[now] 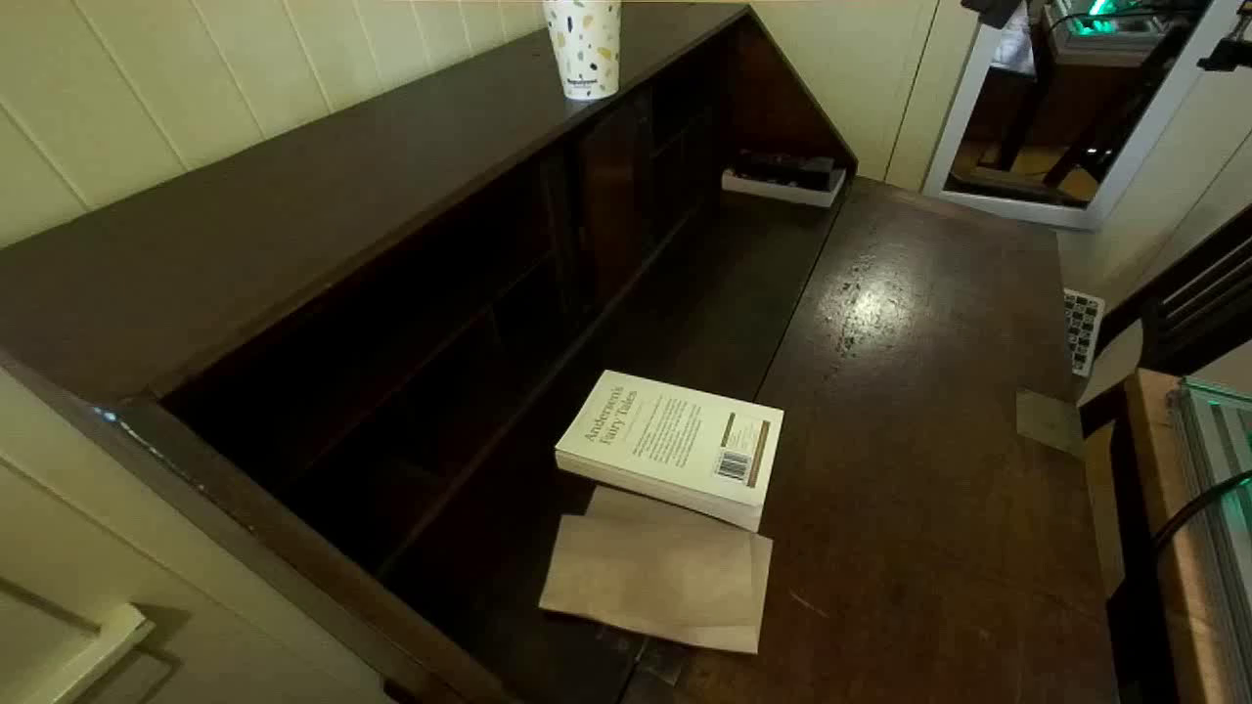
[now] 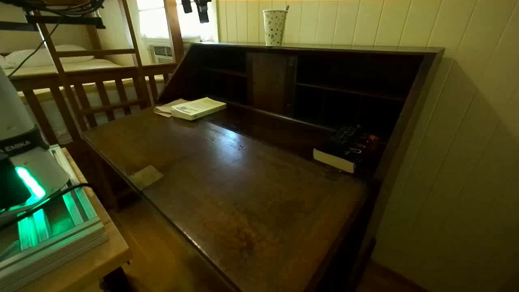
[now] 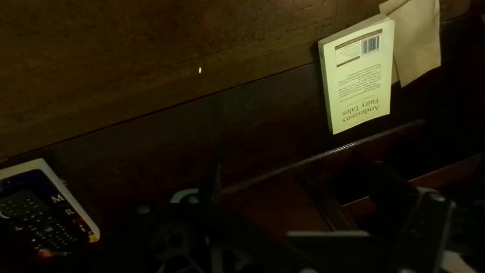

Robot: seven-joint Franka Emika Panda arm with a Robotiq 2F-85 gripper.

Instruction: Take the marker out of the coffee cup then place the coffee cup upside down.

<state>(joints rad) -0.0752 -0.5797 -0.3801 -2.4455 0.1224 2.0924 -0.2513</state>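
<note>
Pincer (image 3: 310,195) hangs released above the bench (image 2: 243,194), jaws wide apart. Cup (image 2: 275,28) stands upright on the top ledge (image 1: 323,186), apart from the pincer, right of it in an exterior view; marker (image 2: 287,7) pokes above its rim. Pale book (image 3: 358,77) lies lower than the pincer.

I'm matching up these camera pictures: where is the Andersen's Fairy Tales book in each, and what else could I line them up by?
In an exterior view: book just below the middle, slightly right.
In an exterior view: book left of the middle, in the upper half.
Wrist view: book at upper right, its title upside down.
Shared landmark: brown paper, next to the book in all three.
</note>
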